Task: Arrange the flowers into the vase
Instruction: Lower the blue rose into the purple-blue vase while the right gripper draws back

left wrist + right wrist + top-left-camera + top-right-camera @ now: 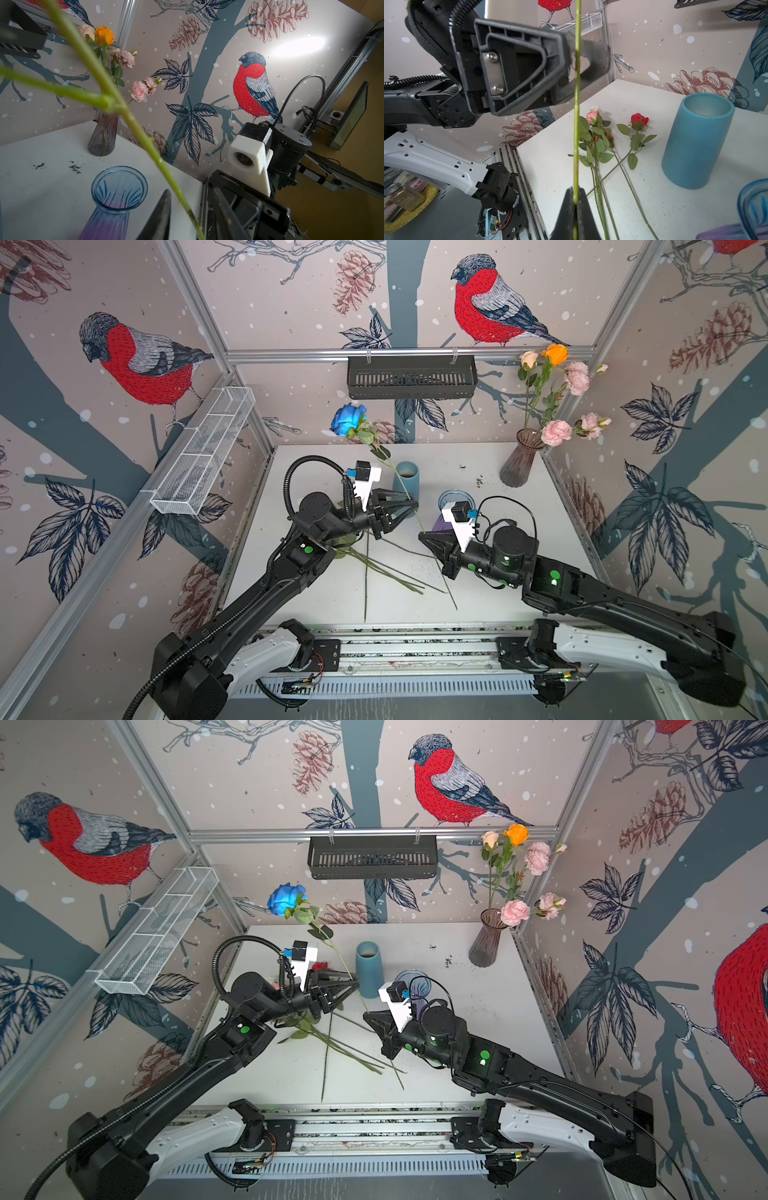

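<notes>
The left gripper point(414, 502) and right gripper point(420, 536) are black wedges on black arms point(249, 599) with white bases point(266, 651). Green dots point(308, 549) mark joints; a ribbed hose point(287, 483) lines the left.

The table point(440, 456) is white and dull, with dark crumbs that make it rough in spots. The vase point(517, 462) in the corner is smoky see-through glass with ribs down its sides. The blue and purple vase point(119, 187) is shiny ribbed glass too. The blue cup point(697, 141) looks smooth and not shiny. The blue rose point(348, 418) has soft petals like cloth, and its stem point(576, 124) is green plastic with little bumps. The left gripper point(413, 504) is dull black plastic with a shiny metal plate point(493, 72) and screws. The camera holder point(259, 151) is smooth white plastic. The white basket point(203, 452) is fine wire mesh, the black basket point(411, 377) is plastic, and the frame bars point(291, 355) are pale metal
</notes>
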Controlling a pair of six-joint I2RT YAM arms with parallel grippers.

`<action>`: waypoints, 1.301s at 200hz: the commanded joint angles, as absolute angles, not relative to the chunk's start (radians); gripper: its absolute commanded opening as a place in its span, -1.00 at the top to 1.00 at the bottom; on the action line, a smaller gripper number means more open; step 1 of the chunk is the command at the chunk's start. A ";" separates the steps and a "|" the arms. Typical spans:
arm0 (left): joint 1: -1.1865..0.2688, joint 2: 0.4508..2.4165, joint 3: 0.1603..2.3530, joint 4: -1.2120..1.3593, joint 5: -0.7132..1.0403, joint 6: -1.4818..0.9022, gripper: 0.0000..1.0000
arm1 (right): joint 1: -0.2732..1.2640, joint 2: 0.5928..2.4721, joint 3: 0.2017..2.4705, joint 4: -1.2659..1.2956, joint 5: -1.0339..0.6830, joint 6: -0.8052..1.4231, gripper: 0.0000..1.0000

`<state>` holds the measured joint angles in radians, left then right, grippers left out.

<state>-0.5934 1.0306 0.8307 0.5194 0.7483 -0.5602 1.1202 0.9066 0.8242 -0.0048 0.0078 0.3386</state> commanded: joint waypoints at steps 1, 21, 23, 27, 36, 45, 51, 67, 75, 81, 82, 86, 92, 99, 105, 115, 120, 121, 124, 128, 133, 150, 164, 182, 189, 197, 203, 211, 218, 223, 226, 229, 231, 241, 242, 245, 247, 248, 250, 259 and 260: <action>-0.594 1.037 0.862 0.512 0.754 -0.542 1.00 | 1.123 0.905 0.809 0.037 0.028 0.360 0.95; -0.594 1.037 0.876 0.485 0.739 -0.531 1.00 | 1.121 0.898 0.809 0.014 0.066 0.365 0.43; -0.594 1.036 0.877 0.483 0.737 -0.529 1.00 | 1.121 0.896 0.810 0.010 0.069 0.364 0.34; -0.594 1.035 0.877 0.482 0.733 -0.525 1.00 | 1.121 0.891 0.811 0.001 0.084 0.363 0.14; -0.594 1.034 0.882 0.474 0.721 -0.516 1.00 | 1.123 0.876 0.814 -0.028 0.130 0.362 -0.09; -0.594 1.037 0.894 0.458 0.707 -0.499 1.00 | 1.121 0.853 0.816 -0.066 0.199 0.360 -0.18; -0.594 1.042 0.910 0.444 0.701 -0.485 1.00 | 1.121 0.832 0.814 -0.092 0.253 0.361 -0.20; -0.594 1.070 0.978 0.413 0.688 -0.452 1.00 | 1.106 0.770 0.799 -0.183 0.445 0.400 -0.20; -0.595 1.089 1.024 0.403 0.683 -0.437 1.00 | 1.089 0.734 0.788 -0.238 0.542 0.442 -0.20; -0.595 1.106 1.062 0.397 0.675 -0.425 1.00 | 1.073 0.705 0.775 -0.280 0.601 0.475 -0.22; -0.595 1.109 1.068 0.395 0.674 -0.424 1.00 | 1.071 0.700 0.773 -0.287 0.609 0.480 -0.22; -0.595 1.121 1.093 0.390 0.669 -0.413 1.00 | 1.061 0.679 0.762 -0.309 0.636 0.499 -0.22; -0.595 1.140 1.130 0.381 0.658 -0.398 1.00 | 1.044 0.646 0.745 -0.343 0.668 0.526 -0.22; -0.595 1.163 1.179 0.366 0.643 -0.374 1.00 | 1.026 0.605 0.725 -0.372 0.684 0.549 -0.22; -0.596 1.182 1.217 0.356 0.629 -0.356 1.00 | 1.013 0.572 0.708 -0.387 0.686 0.563 -0.22; -0.597 1.217 1.271 0.352 0.602 -0.335 1.00 | 0.996 0.519 0.681 -0.406 0.684 0.578 -0.22; -0.597 1.235 1.295 0.354 0.597 -0.327 1.00 | 0.991 0.496 0.671 -0.410 0.684 0.582 -0.22; -0.597 1.239 1.300 0.353 0.596 -0.326 1.00 | 0.990 0.492 0.668 -0.411 0.684 0.583 -0.22; -0.597 1.251 1.314 0.354 0.595 -0.320 1.00 | 0.988 0.483 0.662 -0.415 0.684 0.585 -0.22; -0.597 1.265 1.332 0.353 0.595 -0.313 1.00 | 0.985 0.464 0.655 -0.418 0.684 0.587 -0.22; -0.597 1.285 1.356 0.350 0.595 -0.304 1.00 | 0.986 0.448 0.649 -0.419 0.684 0.590 -0.22; -0.599 1.346 1.423 0.327 0.588 -0.267 1.00 | 0.985 0.412 0.630 -0.425 0.693 0.601 -0.22; -0.606 1.395 1.471 0.289 0.576 -0.228 1.00 | 0.985 0.399 0.619 -0.424 0.687 0.606 -0.23; -0.620 1.443 1.518 0.230 0.550 -0.168 1.00 | 0.986 0.391 0.609 -0.426 0.665 0.604 -0.23; -0.628 1.458 1.531 0.207 0.533 -0.142 1.00 | 0.985 0.388 0.605 -0.429 0.661 0.603 -0.23; -0.641 1.471 1.544 0.178 0.510 -0.109 1.00 | 0.985 0.384 0.601 -0.432 0.660 0.603 -0.23; -0.652 1.480 1.549 0.158 0.490 -0.084 1.00 | 0.985 0.381 0.596 -0.432 0.658 0.603 -0.23; -0.667 1.491 1.554 0.137 0.466 -0.054 1.00 | 0.985 0.376 0.589 -0.431 0.657 0.602 -0.23; -0.678 1.502 1.559 0.118 0.450 -0.031 1.00 | 0.985 0.372 0.581 -0.427 0.655 0.601 -0.23; -0.689 1.511 1.564 0.103 0.438 -0.016 1.00 | 0.985 0.368 0.574 -0.420 0.652 0.601 -0.23; -0.694 1.518 1.568 0.092 0.431 -0.008 1.00 | 0.985 0.366 0.569 -0.418 0.651 0.601 -0.23; -0.700 1.525 1.572 0.083 0.422 -0.002 1.00 | 0.985 0.363 0.566 -0.415 0.650 0.601 -0.23; -0.704 1.530 1.576 0.075 0.416 0.002 1.00 | 0.985 0.363 0.562 -0.412 0.648 0.601 -0.23; -0.722 1.559 1.600 0.029 0.390 0.024 1.00 | 0.985 0.360 0.546 -0.399 0.643 0.601 -0.23; -0.725 1.562 1.602 0.025 0.388 0.026 1.00 | 0.986 0.360 0.545 -0.397 0.642 0.600 -0.23; -0.730 1.570 1.612 0.010 0.382 0.031 1.00 | 0.986 0.360 0.540 -0.394 0.642 0.600 -0.23; -0.733 1.577 1.617 0.004 0.377 0.034 1.00 | 0.986 0.360 0.537 -0.391 0.640 0.600 -0.23; -0.735 1.580 1.620 -0.001 0.376 0.035 1.00 | 0.985 0.359 0.535 -0.390 0.640 0.599 -0.23; -0.738 1.587 1.626 -0.011 0.373 0.038 1.00 | 0.985 0.360 0.532 -0.389 0.640 0.599 -0.23; -0.750 1.614 1.648 -0.049 0.357 0.047 1.00 | 0.986 0.361 0.521 -0.385 0.638 0.597 -0.23; -0.751 1.617 1.650 -0.053 0.357 0.047 1.00 | 0.986 0.361 0.521 -0.384 0.638 0.597 -0.24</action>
<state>-0.7265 1.5711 1.6020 0.0647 0.4267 -0.0364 0.9855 0.3626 0.5411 -0.4160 0.6495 0.5980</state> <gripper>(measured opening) 0.063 0.615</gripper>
